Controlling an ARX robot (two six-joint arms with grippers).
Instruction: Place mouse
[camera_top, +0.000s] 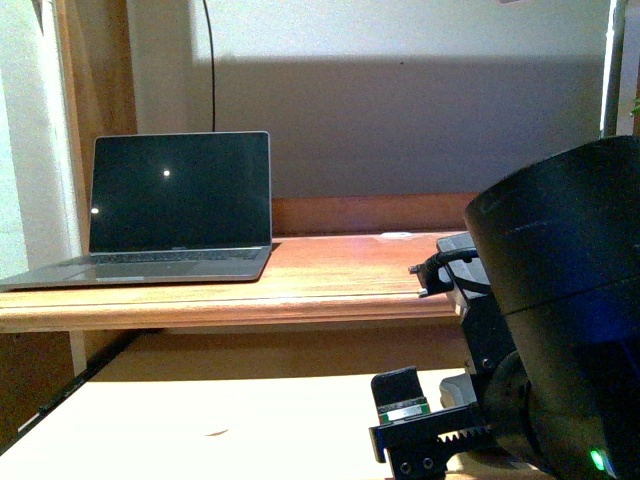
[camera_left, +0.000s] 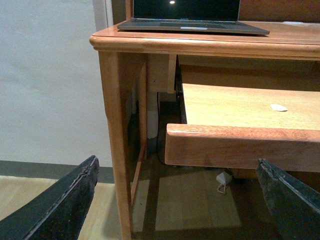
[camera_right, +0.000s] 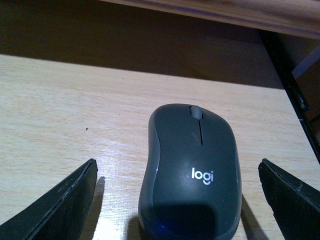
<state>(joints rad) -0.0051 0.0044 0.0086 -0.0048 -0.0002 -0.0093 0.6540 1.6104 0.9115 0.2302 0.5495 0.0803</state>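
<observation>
The mouse (camera_right: 192, 175), dark grey with a white "logi" mark and a scroll wheel, lies flat on the light wooden pull-out shelf (camera_right: 60, 110). My right gripper (camera_right: 177, 163) is open; its two black fingers stand either side of the mouse, clear of it. In the front view my right arm (camera_top: 560, 320) fills the lower right and hides the mouse. My left gripper (camera_left: 177, 160) is open and empty, held out in front of the desk, facing its front.
An open laptop (camera_top: 180, 205) with a dark screen sits at the left of the upper desk top (camera_top: 340, 290). The pull-out shelf (camera_top: 220, 420) lies below it, with a small white spot (camera_left: 278, 107). A white plug (camera_left: 222, 179) lies on the floor.
</observation>
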